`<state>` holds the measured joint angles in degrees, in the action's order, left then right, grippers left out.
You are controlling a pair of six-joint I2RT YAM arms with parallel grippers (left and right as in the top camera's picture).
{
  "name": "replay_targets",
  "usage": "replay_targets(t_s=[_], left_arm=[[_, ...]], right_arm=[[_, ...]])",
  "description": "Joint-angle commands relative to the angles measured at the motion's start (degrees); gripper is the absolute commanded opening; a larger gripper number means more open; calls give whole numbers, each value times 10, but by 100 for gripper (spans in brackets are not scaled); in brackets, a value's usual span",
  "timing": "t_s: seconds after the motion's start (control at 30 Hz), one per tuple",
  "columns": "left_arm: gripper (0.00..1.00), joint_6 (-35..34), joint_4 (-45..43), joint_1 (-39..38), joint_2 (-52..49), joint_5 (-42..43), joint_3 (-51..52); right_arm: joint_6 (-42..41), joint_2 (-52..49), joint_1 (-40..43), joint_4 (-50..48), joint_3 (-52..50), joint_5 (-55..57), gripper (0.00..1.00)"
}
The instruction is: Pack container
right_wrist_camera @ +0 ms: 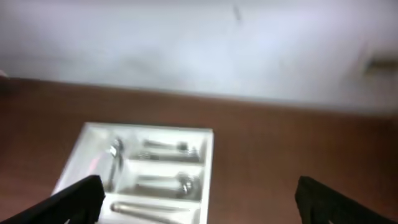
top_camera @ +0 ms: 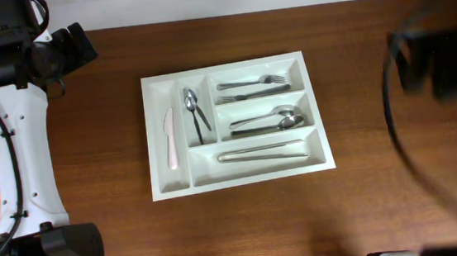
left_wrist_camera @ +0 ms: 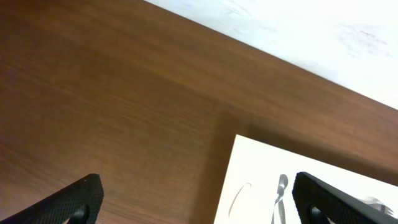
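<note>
**Cutlery tray filled, both arms clear**

The white cutlery tray (top_camera: 175, 181) lies in the middle of the bench (top_camera: 385, 214), holding forks (top_camera: 249, 83), spoons (top_camera: 282, 122) and a white knife (top_camera: 171, 139). At its ten o'clock the left fingers (left_wrist_camera: 84, 199) are spread wide, released. At three o'clock the right fingers (right_wrist_camera: 74, 202) are spread and empty too.

No legible text, label, brand, number or sign in any view. Large white rectangular plastic cutlery tray (top_camera: 153, 143): unmarked surfaces. Brown wooden table (top_camera: 361, 216): plain grain only.
</note>
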<state>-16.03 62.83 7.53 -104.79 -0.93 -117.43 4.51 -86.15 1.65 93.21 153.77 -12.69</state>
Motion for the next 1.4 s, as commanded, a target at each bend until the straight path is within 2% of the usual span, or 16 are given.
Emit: replay_targets(t_s=[0.0, 0.2, 0.47, 0.7, 1.0, 1.37], left_arm=[[99, 7, -1, 1, -1, -4, -2], [99, 7, -1, 1, -1, -4, -2], [99, 7, -1, 1, -1, -4, -2], [99, 7, -1, 1, -1, -4, -2], [99, 7, -1, 1, -1, -4, -2], [99, 7, -1, 1, -1, -4, -2]], right_arm=[[26, 103, -35, -71, -64, 14, 99], [27, 317, -36, -289, -295, 49, 99], [27, 600, -35, -574, -719, 75, 99], [27, 760, -35, -682, -1048, 98, 99], [26, 858, -35, -775, -1333, 99, 99], [25, 859, -35, -931, -1509, 104, 99]])
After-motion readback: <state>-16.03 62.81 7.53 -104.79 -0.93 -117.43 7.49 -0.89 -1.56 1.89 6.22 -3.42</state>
